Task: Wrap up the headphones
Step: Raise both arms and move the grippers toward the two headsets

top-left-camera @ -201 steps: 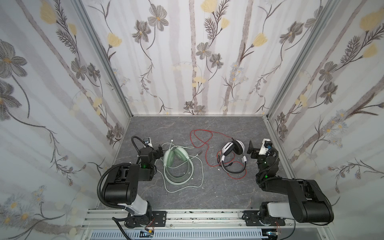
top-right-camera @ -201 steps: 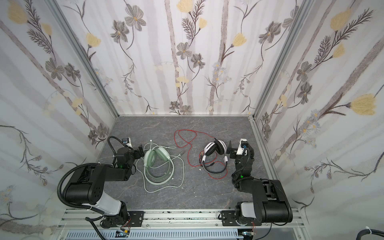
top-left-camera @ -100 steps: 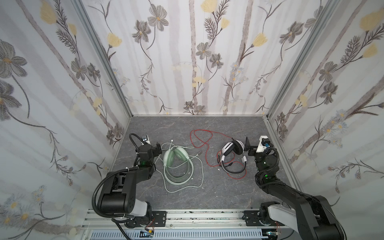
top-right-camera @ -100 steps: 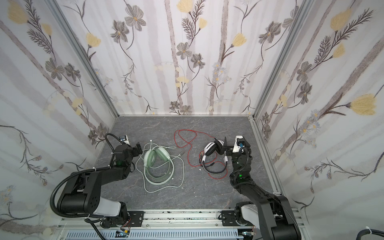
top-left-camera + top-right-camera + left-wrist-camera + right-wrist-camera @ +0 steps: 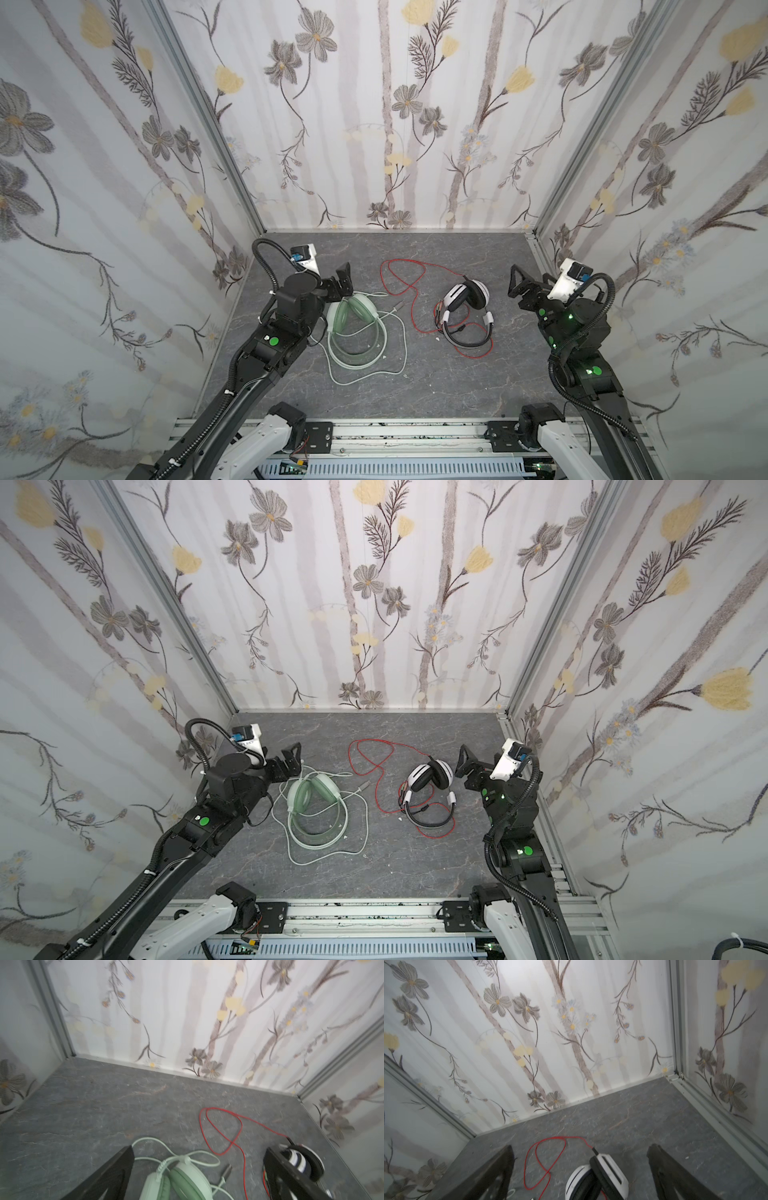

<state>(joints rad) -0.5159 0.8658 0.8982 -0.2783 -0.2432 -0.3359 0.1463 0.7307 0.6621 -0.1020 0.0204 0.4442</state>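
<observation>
The pale mint green headphones [image 5: 353,318] [image 5: 316,796] lie left of centre on the grey floor, with their green cable [image 5: 401,345] looped loosely around them. My left gripper [image 5: 336,282] [image 5: 284,762] hovers open high above and left of their ear cups [image 5: 187,1180], holding nothing [image 5: 197,1152]. The white-and-black headphones [image 5: 465,299] [image 5: 428,777] [image 5: 600,1176] lie right of centre. Their thin red cable [image 5: 399,282] [image 5: 542,1159] trails in loops toward the back. My right gripper [image 5: 530,284] [image 5: 478,762] [image 5: 581,1148] stands open and empty to their right.
Flowered walls close the grey floor [image 5: 436,382] on three sides, with metal corner posts [image 5: 536,232] at the back. The green cable's jack plug [image 5: 399,306] lies between the two headsets. An aluminium rail [image 5: 395,436] carrying the arm bases runs along the front.
Both arms have unfolded and risen from their low rest pose, carrying the grippers up and slightly toward the back. Neither headset has moved, and both grippers have stayed open.
</observation>
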